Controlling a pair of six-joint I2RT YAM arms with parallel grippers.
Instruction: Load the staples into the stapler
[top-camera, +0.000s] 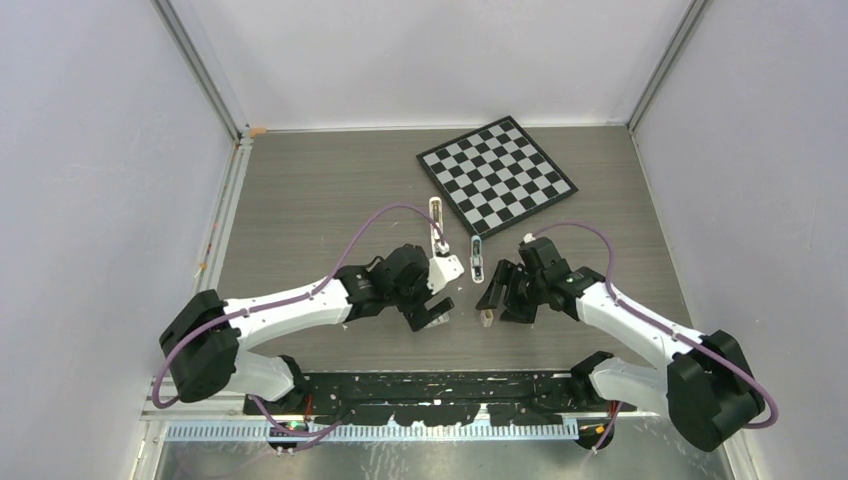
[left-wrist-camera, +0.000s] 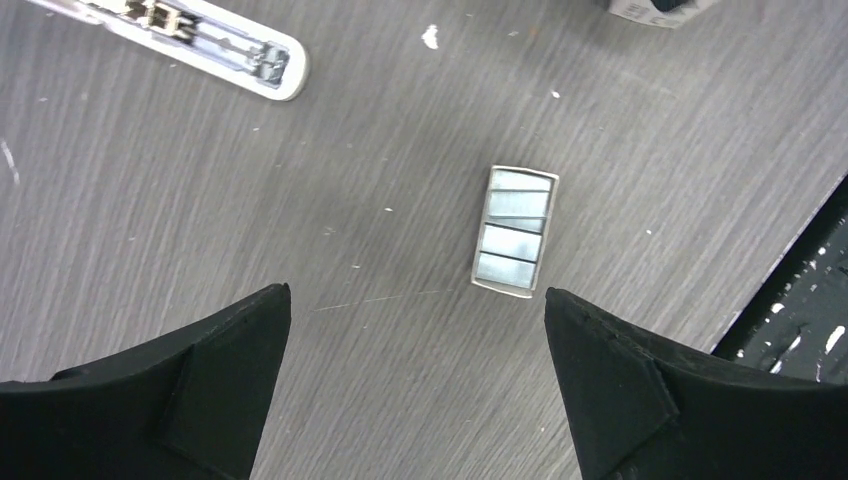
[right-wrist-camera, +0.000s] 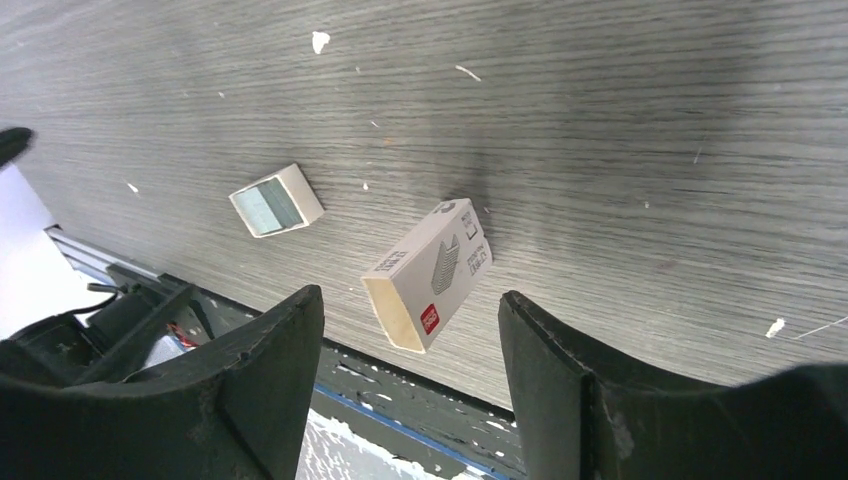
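Left jaws and right jaws are spread wide, empty. The staples (left-wrist-camera: 515, 232) are laid on the surface (left-wrist-camera: 650, 120), apart from the stapler (left-wrist-camera: 215, 50); they could be scattered by an off-centre pinch.

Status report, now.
Left end effector open over staples, touching nothing. Right end effector open above staple box. Stapler lies apart, magazine exposed. No obstruction seen.

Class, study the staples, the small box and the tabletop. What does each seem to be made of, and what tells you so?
The staples: metal, silvery strips with a bright sheen. The small box: probably cardboard, matt white with printed faces and a plain tan end. The tabletop: grey wood-grain surface, matt, likely laminate, though the look leaves that open.
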